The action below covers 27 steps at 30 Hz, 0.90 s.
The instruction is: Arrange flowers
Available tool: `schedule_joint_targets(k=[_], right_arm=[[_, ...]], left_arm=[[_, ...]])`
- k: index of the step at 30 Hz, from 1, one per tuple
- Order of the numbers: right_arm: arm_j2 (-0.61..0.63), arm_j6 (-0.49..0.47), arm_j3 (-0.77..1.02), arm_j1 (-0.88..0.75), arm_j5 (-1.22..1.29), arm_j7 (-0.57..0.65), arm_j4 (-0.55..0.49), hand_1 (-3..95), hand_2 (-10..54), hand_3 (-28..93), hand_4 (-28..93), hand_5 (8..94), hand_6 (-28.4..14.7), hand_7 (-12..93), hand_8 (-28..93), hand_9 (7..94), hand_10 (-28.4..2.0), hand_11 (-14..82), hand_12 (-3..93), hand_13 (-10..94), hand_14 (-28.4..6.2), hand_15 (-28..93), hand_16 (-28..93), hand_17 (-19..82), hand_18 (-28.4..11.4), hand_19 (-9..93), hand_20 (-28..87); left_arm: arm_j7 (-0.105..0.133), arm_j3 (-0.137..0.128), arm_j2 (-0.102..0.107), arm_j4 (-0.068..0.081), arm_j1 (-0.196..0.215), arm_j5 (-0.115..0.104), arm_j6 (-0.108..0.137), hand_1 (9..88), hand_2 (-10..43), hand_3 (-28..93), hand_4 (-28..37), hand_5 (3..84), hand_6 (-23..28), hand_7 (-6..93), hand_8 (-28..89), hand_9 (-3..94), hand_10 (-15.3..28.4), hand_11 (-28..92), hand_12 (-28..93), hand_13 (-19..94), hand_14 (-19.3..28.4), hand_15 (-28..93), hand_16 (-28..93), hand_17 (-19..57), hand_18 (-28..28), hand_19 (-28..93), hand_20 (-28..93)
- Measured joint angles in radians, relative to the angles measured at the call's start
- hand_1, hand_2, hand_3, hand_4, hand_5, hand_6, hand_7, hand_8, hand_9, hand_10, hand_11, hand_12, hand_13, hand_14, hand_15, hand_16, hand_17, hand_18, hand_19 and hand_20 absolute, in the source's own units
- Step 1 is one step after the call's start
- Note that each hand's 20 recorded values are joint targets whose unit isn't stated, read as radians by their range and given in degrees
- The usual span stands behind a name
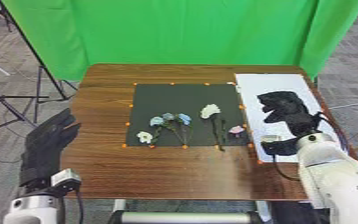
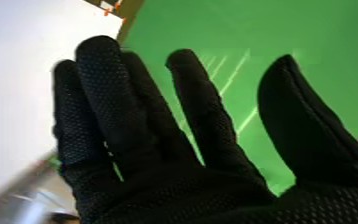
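Found lying on a black mat [image 1: 175, 95]: artificial flowers, near the middle of the tabletop [image 1: 109, 95]. Noted among them: a cluster of pale blue flowers [image 1: 169, 118] on dark stems, with a small white flower [image 1: 144, 137] just beside, toward the left. Noted farther right: a larger white flower [image 1: 210, 111] on a long stem running past the near edge of the mat, then a small pink flower [image 1: 237, 129]. Observed around the mat border: orange markers [image 1: 185, 146]. Located to the right of the mat: a white sheet [image 1: 269, 82], with the right robot hand [image 1: 289, 112] above it, fingers straight and apart, thumb well away from them. Located at the tabletop's left edge, apart from the flowers: the left robot hand [image 1: 47, 142], fingers extended. Recorded beyond the far edge: a green curtain [image 1: 184, 30].
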Motion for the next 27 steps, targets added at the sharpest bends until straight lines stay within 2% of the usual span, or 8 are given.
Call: schedule_joint_targets(k=[3, 5, 10, 12, 14, 18, 20, 27], right_arm=[[-0.006, 0.063, 0.04, -0.029, 0.121, -0.029, 0.02, 18.5, 11.1, 86, -24, 49.1, -6.8, 15, -11, 48.1, -20.3, 16.7, 15.6, 43, -19.6, 55, 8, 17, -22.3, 73, 0], [0.004, 0.056, 0.066, -0.033, 0.172, -0.037, 0.04, 18.6, 11.1, 86, -24, 48.4, -6.4, 15, -11, 47.2, -19.9, 15.6, 15.5, 41, -20.1, 52, 8, 16, -21.8, 70, 1], [0.026, -0.121, 0.169, -0.024, 0.315, -0.103, 0.101, 18.7, 11.3, 87, -25, 47.4, -5.7, 16, -12, 45.8, -19.5, 14.3, 15.3, 39, -20.3, 49, 8, 14, -21.0, 66, 4], [0.035, -0.151, 0.184, -0.016, 0.367, -0.115, 0.115, 18.7, 11.3, 87, -25, 47.2, -5.6, 16, -12, 45.8, -19.5, 14.3, 15.4, 39, -20.4, 49, 8, 14, -21.0, 66, 5], [0.046, -0.137, 0.176, -0.007, 0.402, -0.114, 0.117, 18.8, 11.4, 87, -25, 47.1, -5.6, 16, -12, 45.9, -19.5, 14.5, 15.5, 39, -20.4, 49, 9, 14, -21.0, 65, 6], [0.09, 0.001, 0.104, 0.013, 0.427, -0.107, 0.117, 18.9, 11.4, 87, -25, 47.0, -5.5, 16, -12, 46.1, -19.4, 14.8, 15.6, 39, -20.4, 49, 9, 14, -21.0, 65, 7], [0.11, 0.04, 0.076, 0.022, 0.43, -0.105, 0.117, 18.9, 11.4, 87, -24, 46.9, -5.5, 16, -12, 46.1, -19.4, 14.9, 15.6, 39, -20.4, 49, 9, 14, -21.0, 65, 7], [0.112, -0.008, 0.08, 0.044, 0.434, -0.105, 0.122, 19.0, 11.3, 88, -24, 46.8, -5.4, 16, -12, 46.5, -19.4, 15.2, 15.6, 39, -20.4, 49, 9, 14, -21.0, 65, 9]], left_arm=[[0.006, -0.001, 0.0, -0.002, 0.007, -0.007, 0.012, 25.1, 4.8, 81, -20.9, 40.0, 9.1, 12.7, -10, 28.7, 17.3, 29, 5, 17, 23.5, 57, -16, -10.4, 21.9, 58, 1], [0.016, -0.002, 0.001, -0.003, 0.012, -0.017, 0.017, 25.0, 4.9, 81, -21.0, 39.9, 8.9, 12.8, -10, 29.5, 17.5, 30, 6, 17, 24.0, 58, -15, -10.4, 21.9, 58, 2], [0.035, 0.002, 0.012, -0.002, 0.012, -0.033, 0.019, 24.9, 4.8, 81, -21.2, 39.8, 8.7, 13.0, -10, 31.1, 18.2, 31, 6, 18, 24.9, 59, -15, -10.3, 22.1, 58, 2], [0.039, 0.006, 0.018, -0.001, 0.009, -0.035, 0.019, 24.9, 4.8, 81, -21.2, 39.7, 8.7, 13.0, -10, 31.5, 18.4, 31, 6, 19, 25.2, 60, -15, -10.2, 22.0, 59, 3], [0.04, 0.009, 0.021, -0.001, 0.005, -0.036, 0.019, 24.9, 4.8, 81, -21.2, 39.7, 8.7, 12.9, -10, 31.6, 18.5, 31, 6, 19, 25.2, 60, -15, -10.1, 22.1, 59, 3], [0.044, 0.011, 0.022, 0.0, 0.001, -0.038, 0.019, 25.0, 4.8, 81, -21.0, 39.5, 8.7, 13.0, -10, 31.6, 18.5, 31, 6, 19, 25.2, 60, -16, -10.0, 22.1, 59, 3], [0.047, 0.013, 0.022, 0.0, 0.0, -0.041, 0.02, 25.1, 4.8, 81, -21.1, 39.4, 8.7, 13.0, -10, 31.4, 18.5, 31, 6, 19, 25.2, 60, -16, -10.0, 22.1, 58, 3], [0.053, 0.024, 0.025, 0.005, -0.011, -0.048, 0.02, 25.3, 4.9, 81, -21.0, 39.2, 8.7, 12.9, -10, 30.5, 18.0, 30, 6, 19, 25.1, 60, -16, -10.0, 22.1, 58, 3]])
